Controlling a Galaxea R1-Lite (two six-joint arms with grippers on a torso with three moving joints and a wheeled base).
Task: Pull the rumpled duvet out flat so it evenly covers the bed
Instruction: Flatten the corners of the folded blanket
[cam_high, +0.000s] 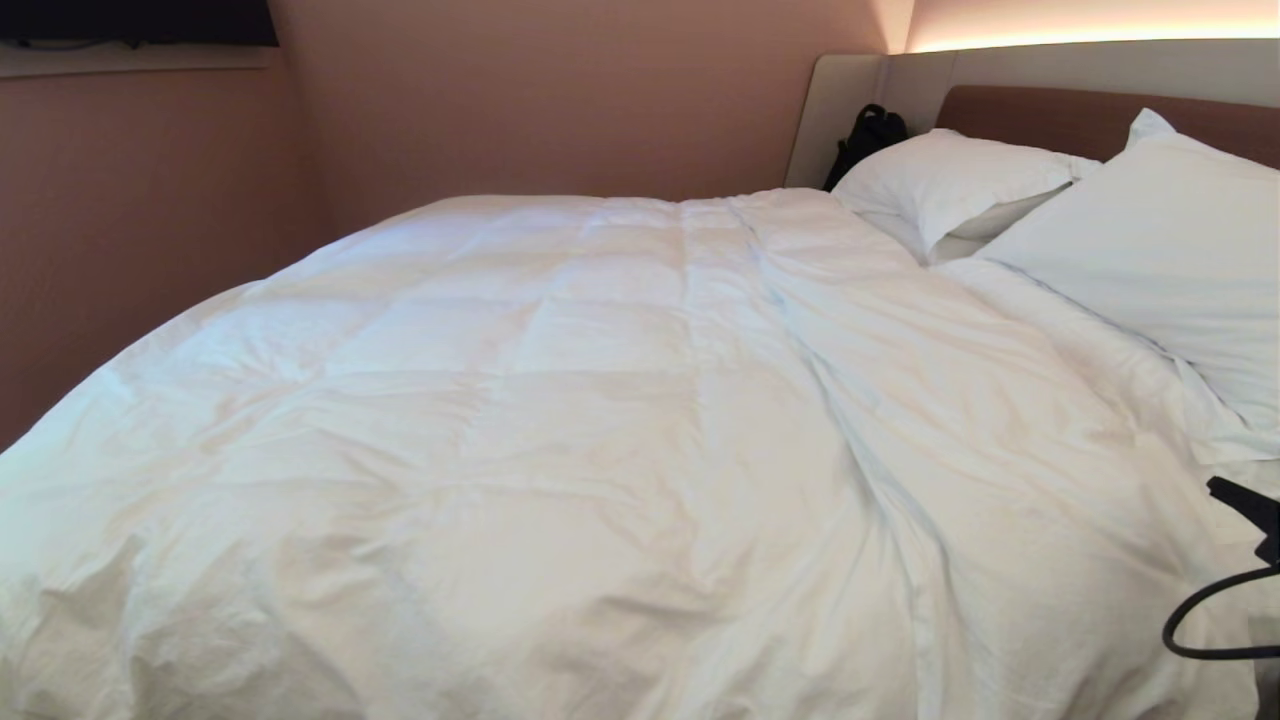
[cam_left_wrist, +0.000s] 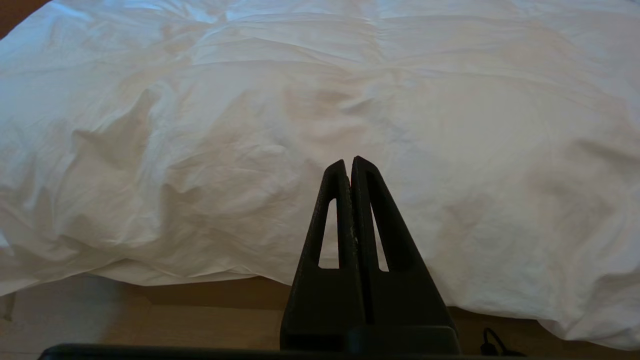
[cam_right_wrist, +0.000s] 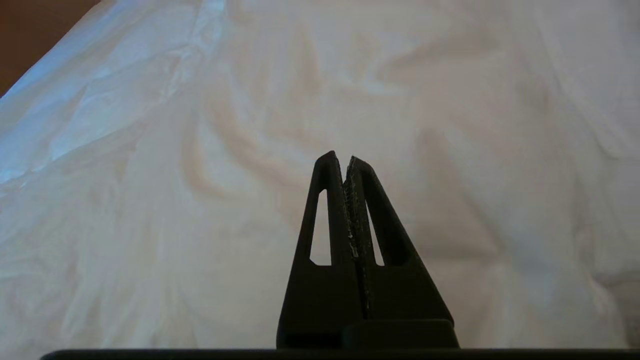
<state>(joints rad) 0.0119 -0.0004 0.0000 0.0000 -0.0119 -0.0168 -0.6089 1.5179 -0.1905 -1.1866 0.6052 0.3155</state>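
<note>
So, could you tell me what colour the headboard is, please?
Brown, the headboard shows best in the head view.

The duvet (cam_high: 560, 420) is seen as white, with a faint pattern of square stitching across its wrinkled cover, and the two pillows (cam_high: 1150, 250) are white as well. The headboard (cam_high: 1040, 115) is shown in brown within a beige surround (cam_high: 850, 100), against a dusty pink wall (cam_high: 480, 100). Both grippers are coloured black, as is a bag (cam_high: 868, 135) beside the far pillow.

Left gripper (cam_left_wrist: 349, 162) and right gripper (cam_right_wrist: 341, 157) both closed.
</note>
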